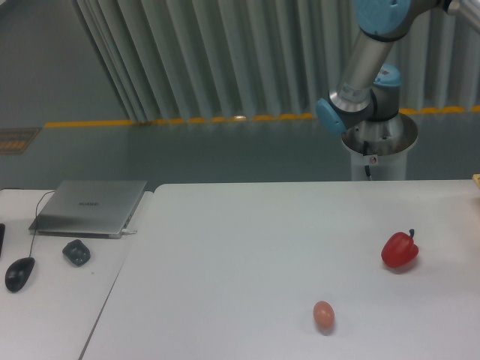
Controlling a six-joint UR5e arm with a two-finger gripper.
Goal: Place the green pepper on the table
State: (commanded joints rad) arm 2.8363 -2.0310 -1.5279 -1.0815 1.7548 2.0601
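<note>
Awaiting delivery: glossy green pepper and gripper out of view, jaw state untellable; large white matte table ready to receive.

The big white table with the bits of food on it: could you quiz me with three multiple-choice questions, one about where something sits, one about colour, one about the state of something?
1. Where is the egg relative to the red pepper?
A. Nearer the camera, to its left
B. Behind it
C. On top of it

2. What colour is the pepper on the table?
A. Green
B. Red
C. Yellow

3. What state is the laptop in?
A. Open
B. Closed
C. Upside down, open

Answers: 1 A, the egg lies lower and left in view. 2 B, only a red one shows. 3 B, its lid lies flat.
</note>
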